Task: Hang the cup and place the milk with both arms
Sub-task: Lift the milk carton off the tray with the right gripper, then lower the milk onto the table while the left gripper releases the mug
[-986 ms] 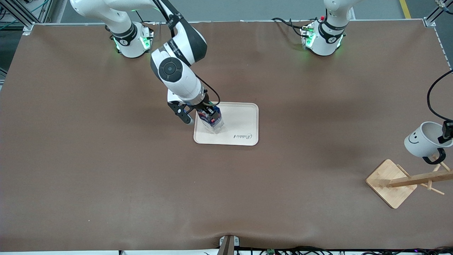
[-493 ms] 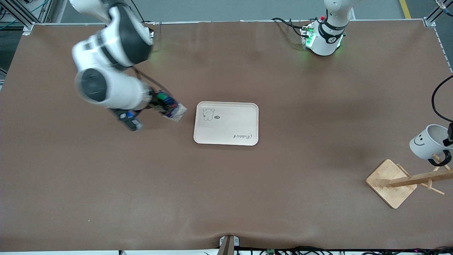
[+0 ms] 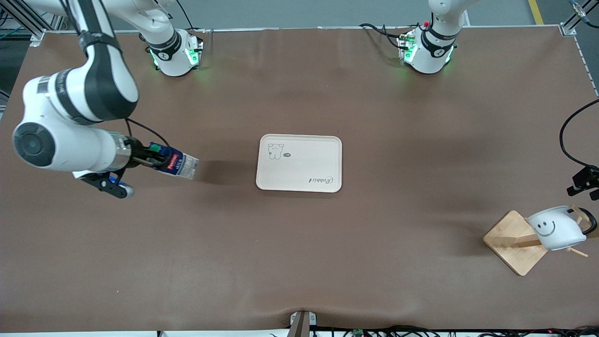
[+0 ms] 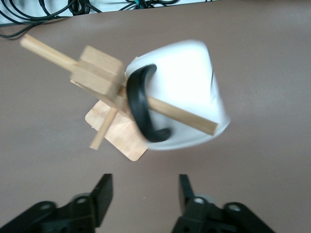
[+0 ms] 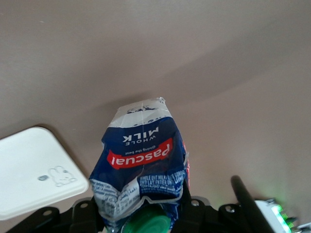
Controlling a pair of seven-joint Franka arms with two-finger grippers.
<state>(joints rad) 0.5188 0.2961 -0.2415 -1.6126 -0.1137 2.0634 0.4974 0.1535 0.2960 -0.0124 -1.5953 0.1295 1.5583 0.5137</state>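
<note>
Right gripper (image 3: pixel 149 157) at mid-left of the front frame, up over bare counter (image 3: pixel 299 262), pinching the milk (image 3: pixel 175 164) at its green-cap end. Carton lies roughly sideways in the air, long axis pointing toward the tray (image 3: pixel 323 161) at frame centre, pale base leading. Key relation: the tray sits off the carton's base end, well apart, so the right arm would need to travel toward centre and tip the carton upright. Carton is soft, creased card, dark blue with red label; the tray is flat, cream, rounded corners, raised rim.

Left gripper (image 4: pixel 146 194) at the right frame edge, fingers spread and empty, just above the cup (image 3: pixel 556 228). The glossy white ceramic cup hangs by its black loop handle (image 4: pixel 141 104) on a peg of the wooden rack (image 3: pixel 514 241), lower right, tilted, smiley facing the front camera. Hanging looks done.
</note>
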